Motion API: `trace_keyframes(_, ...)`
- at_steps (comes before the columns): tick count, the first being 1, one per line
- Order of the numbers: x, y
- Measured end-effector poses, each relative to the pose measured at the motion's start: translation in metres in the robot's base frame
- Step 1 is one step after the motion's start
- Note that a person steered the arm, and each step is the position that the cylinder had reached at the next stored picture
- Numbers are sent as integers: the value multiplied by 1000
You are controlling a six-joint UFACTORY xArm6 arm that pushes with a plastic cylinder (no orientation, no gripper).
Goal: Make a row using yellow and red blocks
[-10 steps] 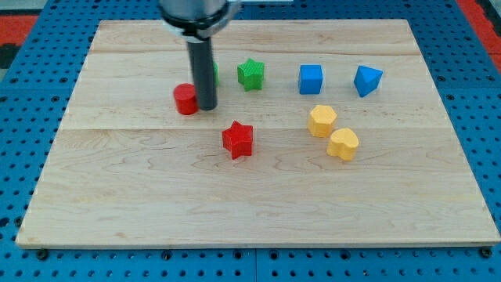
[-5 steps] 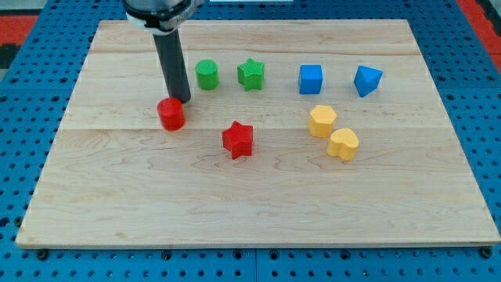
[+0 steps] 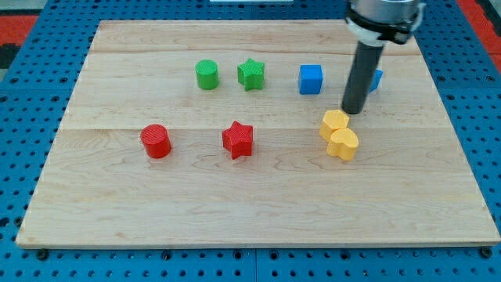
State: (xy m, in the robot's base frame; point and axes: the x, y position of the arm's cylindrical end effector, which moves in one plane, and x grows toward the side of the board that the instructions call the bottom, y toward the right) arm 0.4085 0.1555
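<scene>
You have two yellow blocks at the board's right of centre: a yellow hexagonal block (image 3: 333,123) and, touching it on its lower right, a yellow heart-shaped block (image 3: 344,144). Both look like smooth matte plastic. To the view's left lie the reds: a red star block (image 3: 237,139) near the middle, and a red cylinder (image 3: 156,141) well apart from it, farther left, at roughly the same height in the view.

Your rod (image 3: 361,74) is a straight, dark, smooth cylinder, standing nearly upright from the view's top right. It has nothing to open or close and holds nothing. My tip (image 3: 352,111) sits just beside the hexagonal block's upper right edge; you cannot tell whether it touches.

Along the upper board you see a green cylinder (image 3: 207,74), a green star (image 3: 251,74), a blue cube (image 3: 311,79) and another blue block (image 3: 376,78), mostly hidden behind the rod.

Everything rests on a pale wooden board (image 3: 235,211) with visible grain and plank seams, on a blue perforated table (image 3: 23,141).
</scene>
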Motion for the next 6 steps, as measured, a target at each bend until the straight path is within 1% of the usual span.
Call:
trace_keyframes(1,-7,-7)
trace_keyframes(2,0,-29)
trace_keyframes(4,13,42)
trace_keyframes(5,18,-18)
trace_keyframes(6,25,-58)
